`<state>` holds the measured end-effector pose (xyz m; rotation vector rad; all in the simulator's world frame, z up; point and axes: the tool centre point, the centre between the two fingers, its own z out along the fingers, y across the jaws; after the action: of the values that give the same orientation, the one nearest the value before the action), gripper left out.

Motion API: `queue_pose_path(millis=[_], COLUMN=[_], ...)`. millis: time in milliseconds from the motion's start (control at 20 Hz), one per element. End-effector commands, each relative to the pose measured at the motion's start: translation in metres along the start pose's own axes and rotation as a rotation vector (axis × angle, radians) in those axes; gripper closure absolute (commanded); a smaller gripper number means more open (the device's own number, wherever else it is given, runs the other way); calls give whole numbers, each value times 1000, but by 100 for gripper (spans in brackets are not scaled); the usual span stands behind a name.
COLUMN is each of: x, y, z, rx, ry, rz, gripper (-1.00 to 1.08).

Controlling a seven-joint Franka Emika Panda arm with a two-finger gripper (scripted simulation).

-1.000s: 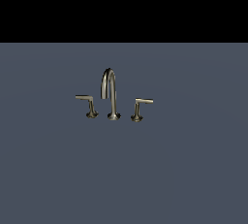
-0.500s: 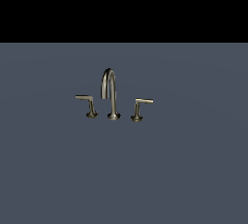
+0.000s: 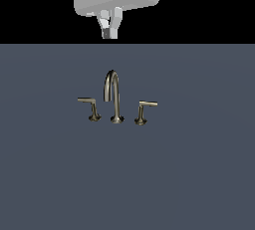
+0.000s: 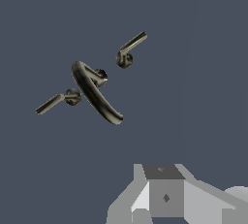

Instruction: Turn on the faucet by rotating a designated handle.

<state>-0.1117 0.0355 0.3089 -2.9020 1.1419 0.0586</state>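
Your pale grey tool high above the brushed grey-bronze gooseneck faucet, fingers nearly together, holding nothing, wrist view alone shows the spout's arc from overhead, right-pointing bar handle untouched on slate surface

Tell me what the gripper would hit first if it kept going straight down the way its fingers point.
Probably the bare grey surface. The gripper hangs high above the faucet; the wrist view shows the faucet offset from it, so the handle seems off that line. Depth is unclear.

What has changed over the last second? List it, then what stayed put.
The gripper came into the exterior view from the top edge and descended, now hanging well above the faucet; it holds nothing. The faucet and the handle with its bar toward the exterior view's right stayed as they were, untouched.
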Motion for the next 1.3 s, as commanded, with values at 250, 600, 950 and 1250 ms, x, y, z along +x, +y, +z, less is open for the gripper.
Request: queue_pose_path(millis=[250,600,950,1250], x=[36,73,115,155], y=[-20,-32,-36,-34], z=[42,80,120,156], rx=[5,8,9,10], ry=[7,15,24,33], rz=[185,355,536,704], gripper=[108,108,108,108])
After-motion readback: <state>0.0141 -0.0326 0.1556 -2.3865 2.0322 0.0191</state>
